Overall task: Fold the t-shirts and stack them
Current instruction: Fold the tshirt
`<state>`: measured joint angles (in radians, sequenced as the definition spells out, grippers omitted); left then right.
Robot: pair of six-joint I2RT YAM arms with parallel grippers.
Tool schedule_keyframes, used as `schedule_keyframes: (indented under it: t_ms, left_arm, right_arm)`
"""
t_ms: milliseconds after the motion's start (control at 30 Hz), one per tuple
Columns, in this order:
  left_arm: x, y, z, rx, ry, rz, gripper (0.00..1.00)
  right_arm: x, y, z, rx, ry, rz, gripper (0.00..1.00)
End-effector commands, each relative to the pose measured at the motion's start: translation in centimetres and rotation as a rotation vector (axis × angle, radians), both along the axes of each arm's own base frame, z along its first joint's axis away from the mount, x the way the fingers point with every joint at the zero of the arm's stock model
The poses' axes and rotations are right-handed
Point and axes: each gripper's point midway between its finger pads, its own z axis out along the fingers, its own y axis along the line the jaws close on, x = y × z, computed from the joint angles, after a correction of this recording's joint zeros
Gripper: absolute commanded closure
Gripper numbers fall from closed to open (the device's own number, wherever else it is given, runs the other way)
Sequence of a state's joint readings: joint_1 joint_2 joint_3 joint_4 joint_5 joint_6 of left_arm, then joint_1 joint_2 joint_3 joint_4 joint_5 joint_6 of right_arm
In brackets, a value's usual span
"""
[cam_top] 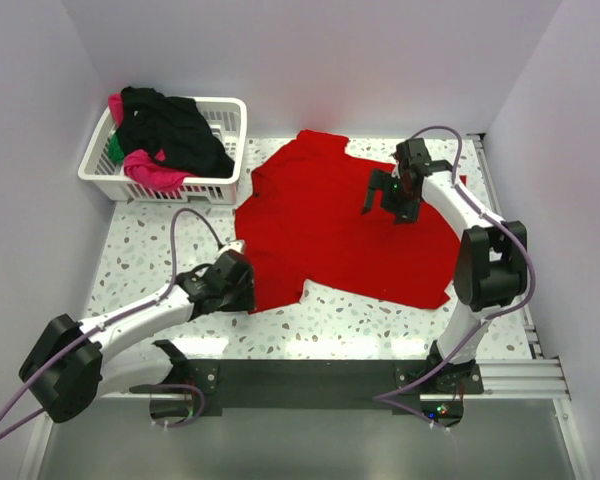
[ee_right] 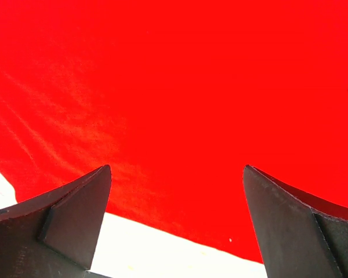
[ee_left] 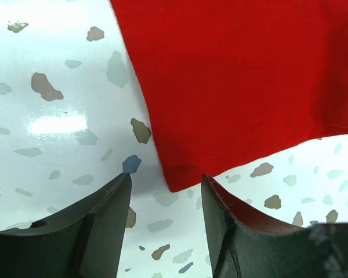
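My left end effector [ee_left: 165, 184], fingers apart, straddles the near-left corner of the red t-shirt [ee_left: 249, 75], which is spread on the counter [ee_left: 58, 116]. My right end effector [ee_right: 177, 174], fingers apart, is above the shirt's far-right part.

Red t-shirt [cam_top: 320, 225] spread out; right jaws seemingly open above.

We count one red t-shirt [cam_top: 330, 220] and one white lattice basket [cam_top: 232, 120]. In the basket are one black cloth [cam_top: 175, 130], pink cloth [cam_top: 155, 172] in two patches and one green scrap [cam_top: 114, 150]. There are two grippers: left gripper [ee_left: 165, 197], right gripper [ee_right: 177, 197].
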<state>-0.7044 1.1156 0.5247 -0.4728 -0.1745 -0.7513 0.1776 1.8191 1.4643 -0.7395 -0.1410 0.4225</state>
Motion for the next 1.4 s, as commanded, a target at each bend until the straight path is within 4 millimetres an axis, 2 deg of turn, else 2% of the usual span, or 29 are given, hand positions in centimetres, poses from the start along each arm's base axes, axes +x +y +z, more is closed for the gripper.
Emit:
schedule_keyframes:
  t_ms: [0,200,467,700,833,867,900,967,1067,1200,1367]
  left_arm:
    - [0.0,-1.4,0.3,-0.06,0.001,0.006,0.44]
    - [-0.6,-1.0,-1.0,-0.012,0.05,0.004,0.49]
    - [-1.3,-1.0,-2.3,0.042,0.096,-0.02,0.6]
    - [-1.6,-1.7,-3.1,0.002,0.091,-0.029,0.84]
    - [-1.8,-1.7,-3.7,-0.003,0.092,-0.046,1.0]
    - [-1.8,-1.6,-3.8,0.002,0.092,-0.047,1.0]
    - [-1.7,-1.5,-3.8,0.008,0.087,-0.045,1.0]
    - [-1.6,-1.5,-3.7,0.006,0.079,-0.047,1.0]
    - [-1.2,-1.7,-3.1,-0.004,0.051,-0.053,1.0]
    - [-0.7,-2.1,-2.3,-0.019,0.023,-0.067,1.0]
    - [-0.5,-2.1,-1.4,-0.03,-0.003,-0.077,1.0]
  right_arm:
    - [-0.1,-0.2,1.3,-0.005,-0.054,-0.009,0.01]
    - [-0.5,-0.2,1.5,-0.002,-0.054,-0.011,0.01]
    - [-1.2,-0.3,1.8,0.001,-0.063,-0.013,0.01]
    - [-2.2,-0.4,1.8,0.007,-0.056,-0.006,0.01]
    - [-3.7,-0.8,0.5,-0.004,-0.019,0.001,0.02]
    - [-4.2,-1.0,0.1,-0.004,-0.004,-0.002,0.03]
    - [-4.6,-1.5,0.0,-0.006,0.001,-0.012,0.04]
    - [-6.2,-2.7,-1.5,-0.024,0.047,-0.047,0.07]
    - [-8.6,-5.6,-2.9,-0.045,0.097,-0.145,0.08]
    - [-11.7,-11.1,-4.1,-0.109,0.148,-0.318,0.12]
    - [-15.5,-13.4,-5.4,-0.184,0.223,-0.398,0.21]
